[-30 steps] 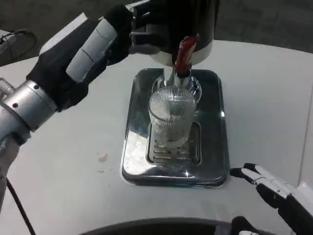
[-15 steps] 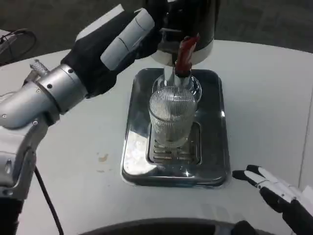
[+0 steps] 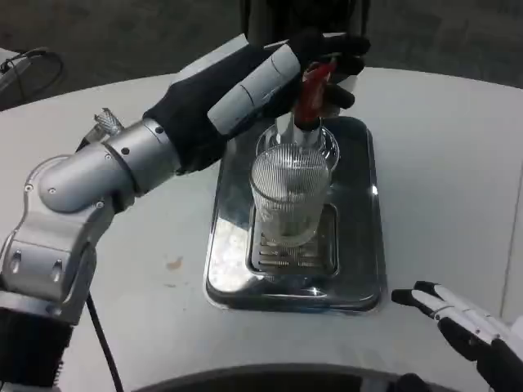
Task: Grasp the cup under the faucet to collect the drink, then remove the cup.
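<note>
Ribbed clear cup (image 3: 290,200) upright on the metal drip tray (image 3: 359,245); directly under the red-handled faucet (image 3: 309,96).

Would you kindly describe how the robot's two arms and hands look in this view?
The left arm is silver metal with rounded joints, a black cable hanging below; the left hand is black with white panels. The right hand has white-and-black fingers.

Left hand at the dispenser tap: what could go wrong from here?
1. The left hand is at the red tap lever while the ribbed glass cup stands unheld on the drip tray; a forearm sweep could tip it.
2. The cup's rim sits directly under the spout, but the drink may splash onto the tray.
3. The right hand waits far from the cup, too far to steady it.
</note>
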{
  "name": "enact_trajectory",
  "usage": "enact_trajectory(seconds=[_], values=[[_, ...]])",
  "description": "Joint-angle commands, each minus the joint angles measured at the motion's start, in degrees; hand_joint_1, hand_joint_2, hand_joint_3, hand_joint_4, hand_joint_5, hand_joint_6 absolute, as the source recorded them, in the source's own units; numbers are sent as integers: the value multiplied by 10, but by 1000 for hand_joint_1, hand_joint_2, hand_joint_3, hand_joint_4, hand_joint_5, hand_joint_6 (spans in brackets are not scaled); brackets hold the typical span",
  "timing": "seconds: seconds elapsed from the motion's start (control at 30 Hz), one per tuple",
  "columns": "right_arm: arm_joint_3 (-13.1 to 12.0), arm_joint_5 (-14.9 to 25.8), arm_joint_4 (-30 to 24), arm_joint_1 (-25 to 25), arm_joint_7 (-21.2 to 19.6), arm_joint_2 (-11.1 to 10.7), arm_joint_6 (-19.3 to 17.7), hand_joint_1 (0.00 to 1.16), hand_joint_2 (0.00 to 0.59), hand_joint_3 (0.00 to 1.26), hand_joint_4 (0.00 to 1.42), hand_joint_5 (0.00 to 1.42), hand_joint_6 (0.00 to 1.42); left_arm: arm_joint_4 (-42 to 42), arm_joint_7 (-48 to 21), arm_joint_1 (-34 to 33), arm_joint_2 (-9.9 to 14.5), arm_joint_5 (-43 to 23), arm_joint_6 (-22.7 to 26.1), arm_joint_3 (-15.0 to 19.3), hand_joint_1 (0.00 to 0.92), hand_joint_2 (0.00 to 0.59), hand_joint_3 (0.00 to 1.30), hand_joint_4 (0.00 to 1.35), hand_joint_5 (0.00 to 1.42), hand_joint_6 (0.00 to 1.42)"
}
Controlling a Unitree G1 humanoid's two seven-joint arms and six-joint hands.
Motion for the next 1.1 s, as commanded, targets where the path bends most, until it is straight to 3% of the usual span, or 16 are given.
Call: enact_trajectory(seconds=[0.03, 0.33, 0.8, 0.9, 0.97, 1.03, 1.1], values=[[-7, 6, -8, 9, 0, 4, -12, 276, 467, 123, 42, 61, 98, 16, -15, 3, 2, 28, -18, -19, 0, 86, 214, 174, 290, 239], [-8, 6, -8, 17, 4, 10, -16, 276, 467, 125, 42, 61, 98, 28, -21, 15, 22, 114, -102, -61, 0, 84, 205, 159, 263, 166], [-10, 19, -8, 16, 4, 20, -2, 276, 467, 134, 52, 61, 98, 76, -15, -1, 22, 171, -176, -91, 0, 82, 184, 107, 219, 141], [-14, 64, -8, 6, 9, 19, 44, 274, 458, 134, 60, 77, 96, 83, -12, -4, 24, 181, -189, -98, 0, 82, 183, 105, 214, 141], [-20, 91, -8, -2, -3, 18, 50, 273, 455, 134, 63, 81, 96, 87, -10, -6, 25, 188, -196, -100, 0, 81, 182, 105, 212, 140], [-23, 131, -7, -18, -5, 21, 87, 356, 388, 116, 94, 143, 67, 90, -10, -7, 26, 191, -200, -101, 0, 80, 181, 105, 211, 141], [-24, 162, -2, -36, -15, 21, 114, 396, 375, 115, 96, 157, 65, 93, -9, -8, 27, 194, -204, -102, 0, 80, 180, 104, 210, 139]])
